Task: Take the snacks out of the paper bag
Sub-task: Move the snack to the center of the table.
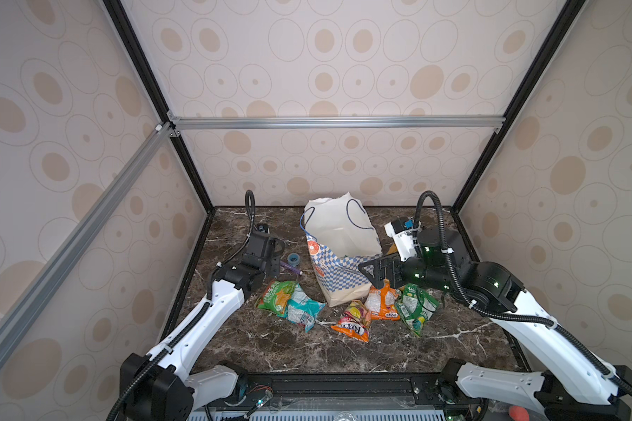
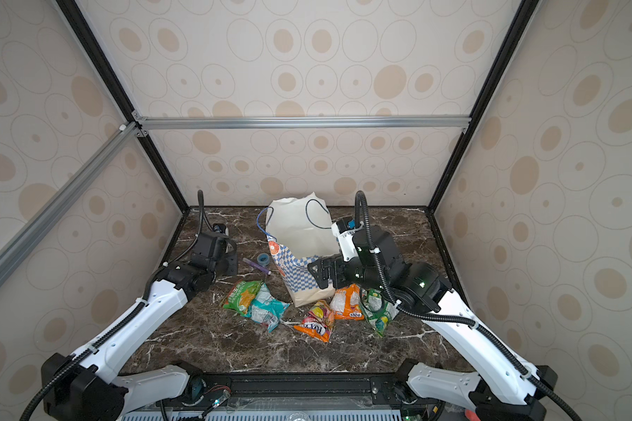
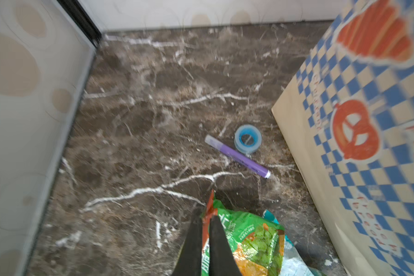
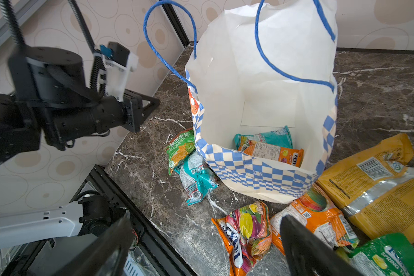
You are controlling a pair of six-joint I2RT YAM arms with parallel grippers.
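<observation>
The tall white paper bag (image 4: 261, 71), with a blue-checkered band and blue cord handles, stands upright with its mouth open, straight ahead of the right gripper (image 4: 206, 216). That gripper's jaws are spread wide with nothing held. Two snacks lie on the bag's floor: a teal foil packet (image 4: 270, 136) and an orange foil packet (image 4: 273, 153) resting against it.

Outside the bag, under and beside the right jaws, lie a multicoloured orange packet (image 4: 244, 229), an orange-and-white packet (image 4: 318, 212), a green packet (image 4: 392, 258) and a larger yellow packet (image 4: 380, 181).

The left gripper (image 3: 205, 215) has its jaws nearly together, with nothing between them, clear of a green-and-orange packet (image 3: 253, 236) on the tabletop. That packet overlaps a second teal packet (image 1: 301, 310).

Ahead of the left jaws, a purple pen (image 3: 237, 156) and a small blue tape roll (image 3: 247, 139) lie just beside each other on the brown marbled tabletop (image 3: 141, 119).
</observation>
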